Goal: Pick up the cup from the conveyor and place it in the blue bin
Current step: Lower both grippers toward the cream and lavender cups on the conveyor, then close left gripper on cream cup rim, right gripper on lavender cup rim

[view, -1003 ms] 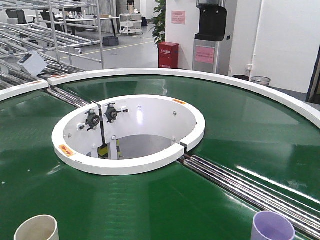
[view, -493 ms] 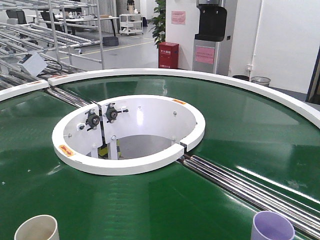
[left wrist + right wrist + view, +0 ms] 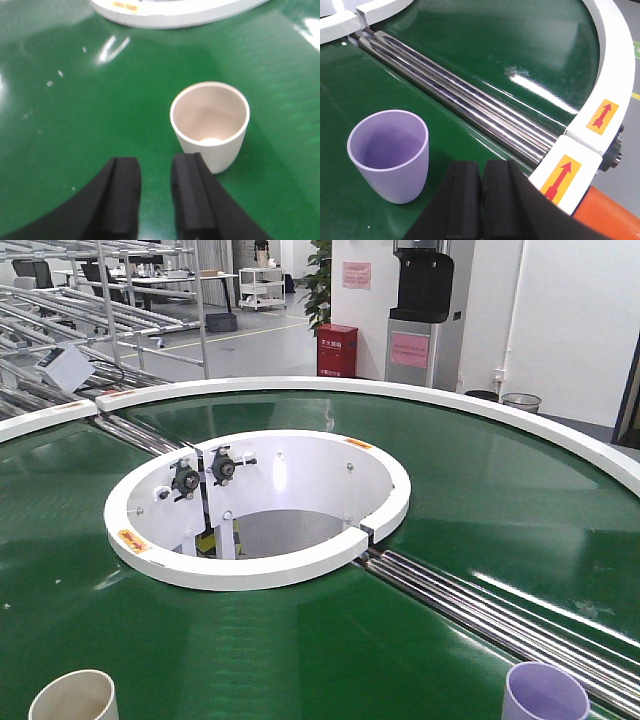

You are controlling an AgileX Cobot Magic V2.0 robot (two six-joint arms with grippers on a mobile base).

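Two smooth tapered cups on glossy conveyor [image 3: 480,480]; only wrist views show left gripper [image 3: 155,166] parted near cream cup [image 3: 210,125], right gripper [image 3: 481,170] pressed together near lilac cup [image 3: 389,155].

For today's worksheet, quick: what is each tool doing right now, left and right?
Left tool: slightly open, empty; the cream cup stands beside it.
Right tool: closed, empty; the purple cup stands beside it.

- The conveyor [image 3: 480,470] is a green ring belt with white rims.
- Steel rollers [image 3: 470,600] cross it in 2 places.
- 2 cups stand upright on it, well apart: a cream cup [image 3: 73,698] near left and a purple cup [image 3: 545,695] near right, close to the rollers.
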